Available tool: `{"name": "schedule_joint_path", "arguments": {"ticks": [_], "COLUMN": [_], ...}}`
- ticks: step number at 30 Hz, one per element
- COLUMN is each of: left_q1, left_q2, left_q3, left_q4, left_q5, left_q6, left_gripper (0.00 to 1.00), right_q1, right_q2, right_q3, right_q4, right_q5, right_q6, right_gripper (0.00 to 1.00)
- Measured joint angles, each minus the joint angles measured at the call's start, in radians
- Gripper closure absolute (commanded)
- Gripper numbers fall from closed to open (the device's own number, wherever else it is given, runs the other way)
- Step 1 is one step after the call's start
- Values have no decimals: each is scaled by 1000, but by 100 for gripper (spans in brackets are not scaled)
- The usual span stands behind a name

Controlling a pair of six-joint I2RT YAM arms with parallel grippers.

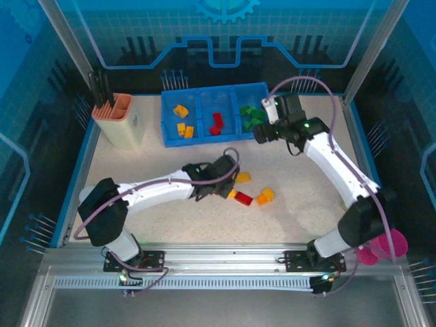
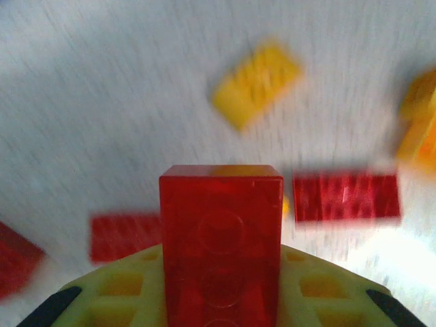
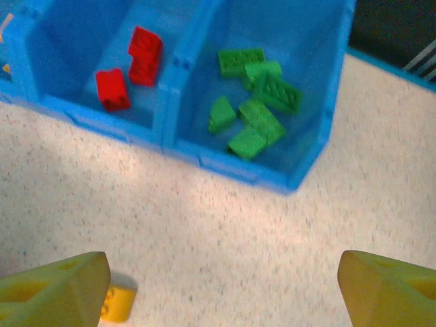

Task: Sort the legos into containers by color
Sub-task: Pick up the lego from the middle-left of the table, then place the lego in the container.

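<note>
The left end effector [image 1: 227,181] is closed on a red brick [image 2: 221,231], which stands up between its fingers over the middle of the counter [image 1: 204,225]. Near it lie a yellow brick [image 2: 257,83], a second red brick [image 2: 346,197] and an orange brick [image 1: 265,196]. The right end effector [image 3: 221,293] hangs empty, fingers [image 3: 54,286] wide apart, by the near edge of the blue tray [image 3: 286,180]. In the tray, yellows [image 1: 181,127] lie left, reds [image 3: 133,65] middle, greens [image 3: 255,109] right

Salmon holder [image 1: 119,124], perhaps magenta cup [image 1: 394,242]
</note>
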Motion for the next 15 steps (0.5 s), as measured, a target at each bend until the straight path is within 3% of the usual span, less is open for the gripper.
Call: {"name": "schedule_joint_path", "arguments": {"ticks": [7,15], "left_q1": [187,290], "left_q2": [52,386], "left_q3": [268,662], "left_q4": [9,-19], "left_q5": [11,-10], "left_q6": [122,192], "left_gripper": [84,85], "right_q1": [0,74], "right_q2": [-186,-237], "right_q3": [-283,-529], "right_q4": [27,99], "right_q5": [-114,-209], "right_q6": [165,336], "right_gripper": [13,14]}}
